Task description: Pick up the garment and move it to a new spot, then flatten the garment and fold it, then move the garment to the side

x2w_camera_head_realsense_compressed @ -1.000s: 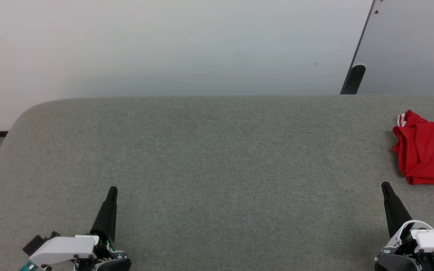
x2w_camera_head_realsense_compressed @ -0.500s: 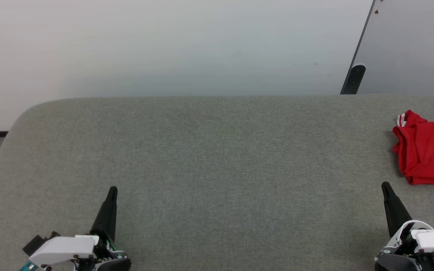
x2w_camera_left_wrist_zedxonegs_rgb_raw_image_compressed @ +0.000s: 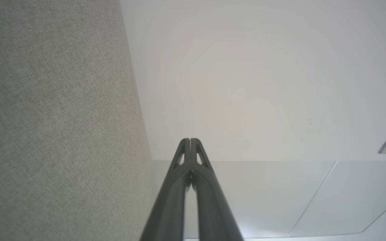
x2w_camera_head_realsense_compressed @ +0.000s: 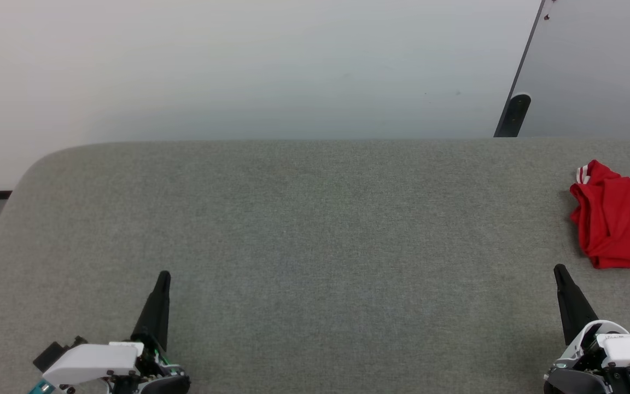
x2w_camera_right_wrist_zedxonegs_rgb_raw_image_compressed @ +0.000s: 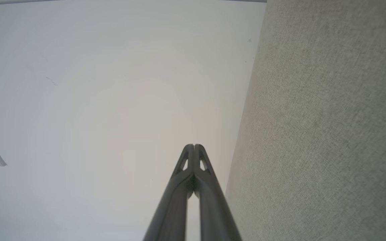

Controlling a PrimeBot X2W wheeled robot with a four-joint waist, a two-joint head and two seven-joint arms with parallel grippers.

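Left gripper (x2w_camera_head_realsense_compressed: 163, 276) and right gripper (x2w_camera_head_realsense_compressed: 558, 269) pinched together, empty; shirt (x2w_camera_head_realsense_compressed: 618, 224) folded far right.
I'd say both should stay at rest.

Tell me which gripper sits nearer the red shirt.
The right gripper, at the head view's lower right, close to the folded red shirt; the left gripper sits far across the grey table.
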